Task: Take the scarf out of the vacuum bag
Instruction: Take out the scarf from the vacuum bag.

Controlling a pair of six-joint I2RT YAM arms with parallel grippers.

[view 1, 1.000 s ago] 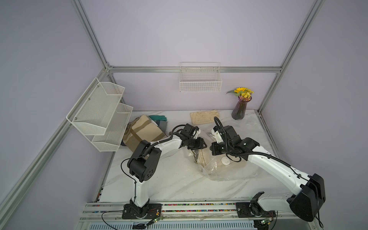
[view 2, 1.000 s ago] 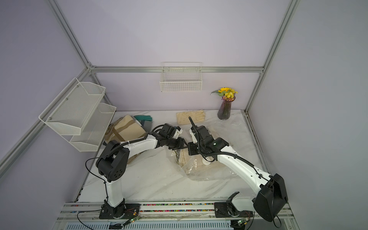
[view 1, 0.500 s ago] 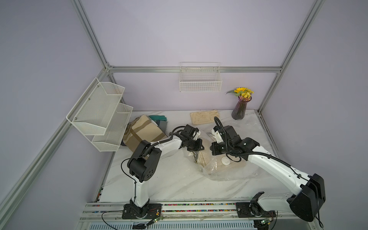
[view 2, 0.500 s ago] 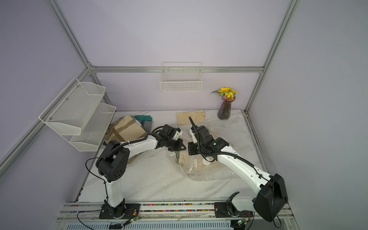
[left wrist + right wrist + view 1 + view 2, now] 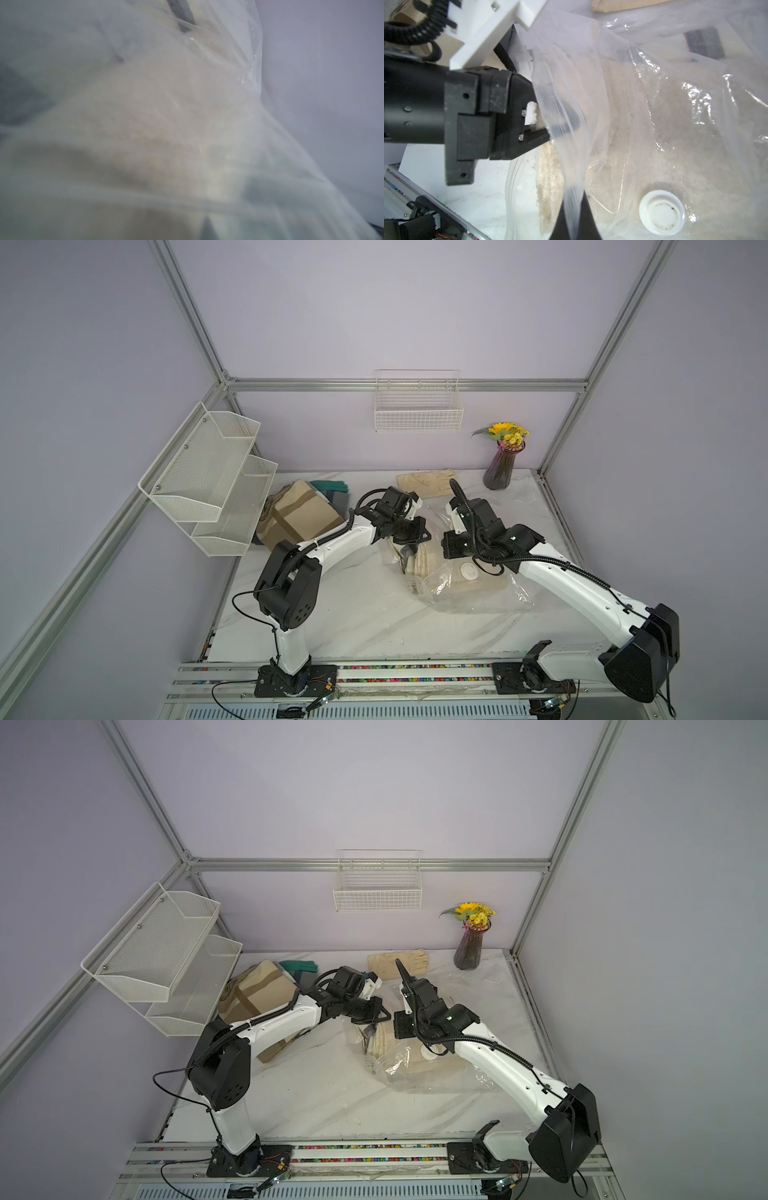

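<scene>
The clear crinkly vacuum bag (image 5: 478, 597) lies mid-table with its white valve cap (image 5: 470, 572) up. The beige knit scarf (image 5: 424, 564) lies inside it, one end at the mouth. My right gripper (image 5: 573, 207) is shut on the upper lip film of the bag (image 5: 675, 104) and holds it raised beside the cap (image 5: 662, 212). My left gripper (image 5: 406, 553) reaches into the mouth from the left, fingers (image 5: 566, 112) shut just above the scarf (image 5: 550, 176). Plastic hides what they pinch. In the left wrist view, film covers the lens with the scarf (image 5: 166, 124) behind.
A taped brown parcel (image 5: 299, 518) and green gloves (image 5: 330, 486) sit at the back left, under white mesh shelves (image 5: 212, 481). A beige folded cloth (image 5: 428, 483) and a purple vase of flowers (image 5: 503, 464) stand along the back. A wire basket (image 5: 417, 423) hangs on the wall.
My left gripper's jaws have gone from open to shut in the bag's mouth. The right arm still holds the bag's lip in the same place.
</scene>
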